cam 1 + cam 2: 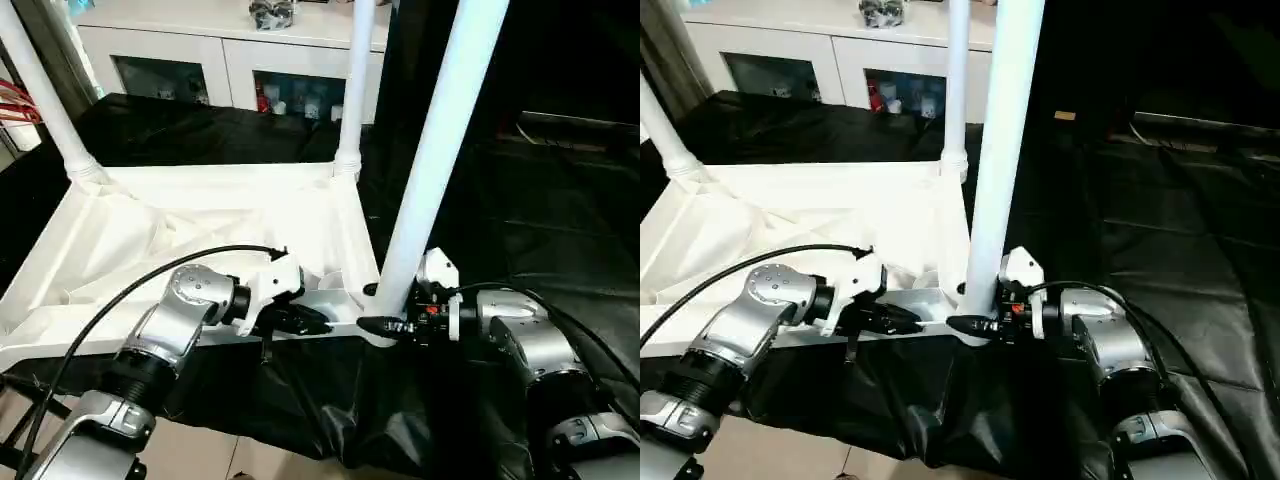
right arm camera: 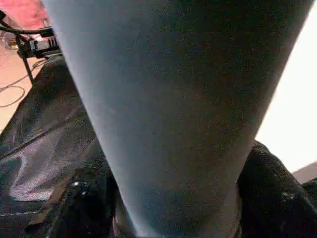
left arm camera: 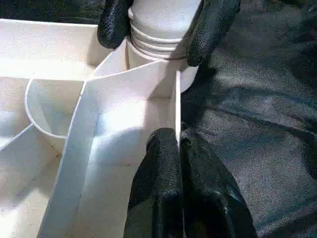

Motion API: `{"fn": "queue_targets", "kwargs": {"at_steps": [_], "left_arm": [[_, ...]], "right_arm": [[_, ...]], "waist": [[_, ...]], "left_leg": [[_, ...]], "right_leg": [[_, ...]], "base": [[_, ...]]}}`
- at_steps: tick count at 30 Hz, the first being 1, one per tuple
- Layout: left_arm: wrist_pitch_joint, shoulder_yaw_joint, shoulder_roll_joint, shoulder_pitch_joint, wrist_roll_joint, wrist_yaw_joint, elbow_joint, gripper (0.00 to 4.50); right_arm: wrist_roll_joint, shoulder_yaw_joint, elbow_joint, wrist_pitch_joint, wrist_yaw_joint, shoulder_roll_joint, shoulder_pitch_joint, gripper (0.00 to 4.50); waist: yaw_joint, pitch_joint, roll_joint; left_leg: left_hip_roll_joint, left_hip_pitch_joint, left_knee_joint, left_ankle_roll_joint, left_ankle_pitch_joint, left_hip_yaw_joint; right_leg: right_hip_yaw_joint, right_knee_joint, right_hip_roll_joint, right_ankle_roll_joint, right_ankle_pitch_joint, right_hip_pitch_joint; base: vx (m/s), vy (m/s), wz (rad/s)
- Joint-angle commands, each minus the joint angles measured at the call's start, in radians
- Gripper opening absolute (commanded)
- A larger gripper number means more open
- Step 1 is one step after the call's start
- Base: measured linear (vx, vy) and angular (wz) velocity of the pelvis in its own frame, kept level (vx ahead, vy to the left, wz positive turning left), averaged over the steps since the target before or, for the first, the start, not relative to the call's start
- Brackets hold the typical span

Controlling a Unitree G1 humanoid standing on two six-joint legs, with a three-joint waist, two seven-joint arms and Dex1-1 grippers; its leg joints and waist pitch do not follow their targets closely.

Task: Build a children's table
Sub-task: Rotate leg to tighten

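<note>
The white tabletop point(image 1: 200, 215) lies upside down on black cloth, its ribbed underside facing up. Two white legs stand in the far corner sockets, one at the left point(image 1: 40, 90) and one at the right point(image 1: 355, 80). A third leg point(image 1: 440, 140) stands upright in the near right corner socket point(image 3: 158, 29). My right gripper point(image 1: 385, 325) is shut on this leg's base, with a black finger point(image 3: 210, 29) on either side. My left gripper point(image 1: 300, 320) is shut on the tabletop's thin near rim point(image 3: 177, 114), just left of that corner.
A white cabinet with glass doors point(image 1: 230, 60) stands behind the work surface. Black cloth point(image 1: 540, 200) covers the surface and hangs over its near edge above the pale floor point(image 1: 190, 450). Red cables point(image 1: 15, 100) show at the far left.
</note>
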Motion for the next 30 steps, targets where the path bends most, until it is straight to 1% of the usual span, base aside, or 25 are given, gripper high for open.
{"fn": "queue_targets", "kwargs": {"at_steps": [1, 3, 4, 5, 7, 9, 10, 11, 12, 13, 14, 15, 16, 17, 18, 19, 20, 21, 23, 24, 26, 27, 28, 29, 30], "left_arm": [[-0.013, -0.004, -0.028, -0.019, -0.010, 0.047, -0.022, 0.00], [-0.017, 0.007, -0.054, -0.034, 0.012, 0.115, 0.009, 0.00], [-0.018, 0.012, -0.072, -0.044, 0.025, 0.157, 0.028, 0.00], [-0.019, 0.015, -0.087, -0.051, 0.032, 0.186, 0.041, 0.00], [-0.007, 0.015, -0.119, -0.068, 0.050, 0.252, 0.066, 0.00], [0.009, 0.015, -0.139, -0.081, 0.059, 0.290, 0.083, 0.00], [0.027, 0.015, -0.180, -0.111, 0.081, 0.374, 0.125, 0.00], [0.035, 0.018, -0.200, -0.127, 0.089, 0.415, 0.147, 0.00], [0.035, 0.018, -0.202, -0.128, 0.090, 0.418, 0.149, 0.00], [0.035, 0.022, -0.225, -0.147, 0.101, 0.470, 0.179, 0.00], [0.035, 0.023, -0.234, -0.154, 0.104, 0.488, 0.190, 0.00], [0.036, 0.025, -0.241, -0.160, 0.107, 0.502, 0.199, 0.00], [0.034, 0.031, -0.263, -0.177, 0.114, 0.540, 0.226, 0.00], [0.033, 0.031, -0.263, -0.178, 0.115, 0.541, 0.227, 0.00], [0.025, 0.030, -0.270, -0.184, 0.118, 0.549, 0.236, 0.00], [0.014, 0.029, -0.275, -0.189, 0.122, 0.555, 0.245, 0.00], [0.016, 0.028, -0.274, -0.190, 0.121, 0.545, 0.246, 0.00], [0.017, 0.028, -0.272, -0.190, 0.122, 0.540, 0.245, 0.00], [0.011, 0.025, -0.264, -0.187, 0.122, 0.523, 0.243, 0.00], [0.006, 0.023, -0.256, -0.181, 0.119, 0.506, 0.236, 0.00], [-0.007, 0.018, -0.238, -0.171, 0.110, 0.467, 0.224, 0.00], [-0.009, 0.016, -0.234, -0.167, 0.108, 0.456, 0.219, 0.00], [-0.029, 0.010, -0.213, -0.150, 0.098, 0.401, 0.197, 0.00], [-0.029, 0.010, -0.213, -0.150, 0.098, 0.401, 0.197, 0.00], [-0.036, 0.006, -0.196, -0.134, 0.087, 0.360, 0.173, 0.00]], "right_arm": [[-0.007, 0.038, -0.025, 0.001, 0.007, 0.026, 0.015, 2.69], [-0.026, 0.031, -0.014, -0.009, -0.073, 0.050, 0.016, 2.68], [-0.039, 0.020, 0.010, -0.010, -0.148, 0.071, 0.007, 2.68], [-0.052, 0.009, 0.036, -0.011, -0.218, 0.091, -0.002, 2.68], [-0.088, -0.009, 0.098, -0.009, -0.376, 0.131, -0.028, 2.67], [-0.112, -0.018, 0.136, -0.012, -0.478, 0.155, -0.044, 2.67], [-0.113, -0.043, 0.182, -0.001, -0.603, 0.203, -0.069, 2.67], [-0.106, -0.060, 0.201, 0.012, -0.664, 0.229, -0.082, 2.67], [-0.105, -0.061, 0.202, 0.014, -0.669, 0.231, -0.083, 2.67], [-0.097, -0.082, 0.222, 0.033, -0.745, 0.264, -0.100, 2.67], [-0.096, -0.089, 0.229, 0.037, -0.775, 0.277, -0.106, 2.67], [-0.095, -0.096, 0.235, 0.039, -0.800, 0.288, -0.111, 2.67], [-0.101, -0.102, 0.253, 0.026, -0.849, 0.322, -0.127, 2.67], [-0.101, -0.102, 0.254, 0.025, -0.849, 0.323, -0.128, 2.67], [-0.106, -0.095, 0.259, 0.010, -0.848, 0.335, -0.133, 2.67], [-0.117, -0.084, 0.267, -0.012, -0.844, 0.345, -0.139, 2.67], [-0.112, -0.083, 0.264, -0.029, -0.818, 0.345, -0.141, 3.02], [-0.097, -0.089, 0.260, -0.026, -0.793, 0.345, -0.141, 3.23], [-0.083, -0.092, 0.252, -0.017, -0.762, 0.338, -0.140, 3.42], [-0.082, -0.087, 0.241, -0.017, -0.739, 0.326, -0.136, 3.42], [-0.092, -0.075, 0.229, -0.029, -0.706, 0.301, -0.132, 3.79], [-0.093, -0.072, 0.226, -0.032, -0.695, 0.294, -0.131, 3.79], [-0.090, -0.061, 0.214, -0.039, -0.635, 0.265, -0.125, 3.87], [-0.090, -0.061, 0.214, -0.039, -0.635, 0.265, -0.125, 3.87], [-0.088, -0.052, 0.203, -0.048, -0.582, 0.242, -0.118, 3.87]], "waist": [[0.000, -0.068, 0.000], [-0.001, -0.067, 0.001], [-0.006, -0.064, -0.001], [-0.008, -0.063, -0.003], [-0.016, -0.061, -0.002], [-0.021, -0.059, -0.003], [-0.027, -0.058, -0.001], [-0.031, -0.056, -0.002], [-0.034, -0.058, -0.001], [-0.035, -0.059, 0.001], [-0.035, -0.059, 0.001], [-0.036, -0.059, 0.002], [-0.034, -0.061, 0.005], [-0.035, -0.061, 0.004], [-0.033, -0.063, 0.003], [-0.031, -0.063, 0.003], [-0.032, -0.064, 0.002], [-0.031, -0.064, 0.001], [-0.031, -0.065, 0.001], [-0.031, -0.064, 0.001], [-0.031, -0.065, 0.001], [-0.030, -0.065, 0.001], [-0.030, -0.066, 0.002], [-0.030, -0.066, 0.002], [-0.031, -0.067, 0.002]], "left_leg": [[0.052, 0.016, -0.068, 0.061, -0.204, -0.020], [0.052, 0.017, -0.069, 0.057, -0.210, -0.021], [0.050, 0.017, -0.071, 0.041, -0.233, -0.022], [0.048, 0.018, -0.073, 0.035, -0.246, -0.023], [0.045, 0.024, -0.074, 0.007, -0.279, -0.028], [0.044, 0.023, -0.074, 0.001, -0.296, -0.030], [0.043, 0.027, -0.074, -0.002, -0.314, -0.029], [0.042, 0.027, -0.074, -0.003, -0.322, -0.029], [0.040, 0.028, -0.073, -0.009, -0.329, -0.032], [0.040, 0.028, -0.073, -0.005, -0.327, -0.032], [0.040, 0.028, -0.073, -0.002, -0.328, -0.032], [0.040, 0.027, -0.074, 0.001, -0.329, -0.031], [0.041, 0.026, -0.075, 0.002, -0.328, -0.031], [0.041, 0.026, -0.075, 0.001, -0.327, -0.030], [0.041, 0.026, -0.074, 0.002, -0.323, -0.030], [0.040, 0.023, -0.074, 0.009, -0.312, -0.029], [0.041, 0.020, -0.074, 0.012, -0.307, -0.029], [0.042, 0.019, -0.075, 0.018, -0.303, -0.029], [0.042, 0.018, -0.074, 0.026, -0.292, -0.028], [0.042, 0.017, -0.074, 0.030, -0.291, -0.027], [0.043, 0.015, -0.075, 0.034, -0.284, -0.028], [0.043, 0.016, -0.073, 0.036, -0.284, -0.027], [0.043, 0.015, -0.073, 0.039, -0.279, -0.027], [0.044, 0.015, -0.073, 0.042, -0.278, -0.027], [0.045, 0.010, -0.074, 0.046, -0.261, -0.029]], "right_leg": [[0.055, -0.065, -0.065, -0.242, -0.226, 0.050], [0.055, -0.067, -0.064, -0.241, -0.231, 0.048], [0.056, -0.072, -0.066, -0.232, -0.269, 0.047], [0.055, -0.076, -0.066, -0.225, -0.295, 0.047], [0.054, -0.086, -0.070, -0.195, -0.394, 0.043], [0.052, -0.089, -0.070, -0.182, -0.426, 0.044], [0.053, -0.096, -0.069, -0.169, -0.450, 0.037], [0.052, -0.098, -0.068, -0.167, -0.464, 0.036], [0.049, -0.100, -0.068, -0.157, -0.481, 0.038], [0.050, -0.104, -0.069, -0.154, -0.477, 0.036], [0.050, -0.103, -0.068, -0.154, -0.471, 0.036], [0.051, -0.103, -0.065, -0.156, -0.453, 0.035], [0.051, -0.101, -0.068, -0.161, -0.439, 0.036], [0.051, -0.101, -0.066, -0.162, -0.430, 0.035], [0.050, -0.099, -0.066, -0.165, -0.416, 0.037], [0.051, -0.096, -0.068, -0.176, -0.386, 0.039], [0.052, -0.093, -0.067, -0.180, -0.373, 0.041], [0.052, -0.091, -0.068, -0.185, -0.356, 0.043], [0.053, -0.088, -0.067, -0.194, -0.333, 0.044], [0.053, -0.087, -0.067, -0.197, -0.330, 0.045], [0.053, -0.085, -0.068, -0.201, -0.320, 0.047], [0.053, -0.086, -0.068, -0.203, -0.316, 0.048], [0.053, -0.083, -0.067, -0.208, -0.304, 0.048], [0.053, -0.083, -0.068, -0.210, -0.298, 0.049], [0.054, -0.078, -0.069, -0.214, -0.271, 0.055]], "base": [[0.000, 0.000, 0.00], [0.000, 0.000, 0.00], [0.000, 0.000, 0.00], [0.000, 0.000, 0.00], [0.000, 0.000, 0.00], [0.000, 0.000, 0.00], [0.000, 0.000, 0.00], [0.000, 0.000, 0.00], [0.000, 0.000, 0.00], [0.000, 0.000, 0.00], [0.000, 0.000, 0.00], [0.000, 0.000, 0.00], [0.000, 0.000, 0.00], [0.000, 0.000, 0.00], [0.000, 0.000, 0.00], [0.000, 0.000, 0.00], [0.000, 0.000, 0.00], [0.000, 0.000, 0.00], [0.000, 0.000, 0.00], [0.000, 0.000, 0.00], [0.000, 0.000, 0.00], [0.000, 0.000, 0.00], [0.000, 0.000, 0.00], [0.000, 0.000, 0.00], [0.000, 0.000, 0.00]]}}
